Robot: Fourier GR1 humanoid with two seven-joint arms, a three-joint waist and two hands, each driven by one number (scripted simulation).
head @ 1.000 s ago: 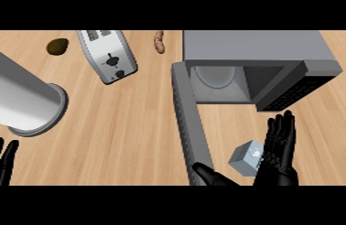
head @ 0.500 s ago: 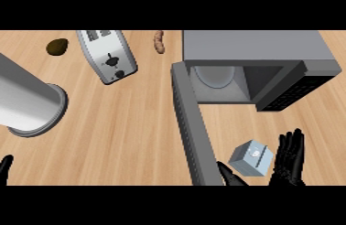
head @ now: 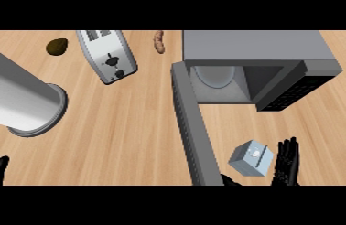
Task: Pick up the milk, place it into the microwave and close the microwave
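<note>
Flanking the milk (head: 251, 158) — right hand (head: 286, 162), fingers apart, not clamped.

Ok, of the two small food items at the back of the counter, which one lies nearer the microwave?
The elongated tan one, just left of the microwave. The dark round one sits left of the toaster.

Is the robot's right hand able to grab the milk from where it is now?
Probably yes. The right hand is open right beside the milk, fingers straight, thumb low on the carton's other side. Nothing lies between them; the open microwave door stands to the carton's left.
</note>
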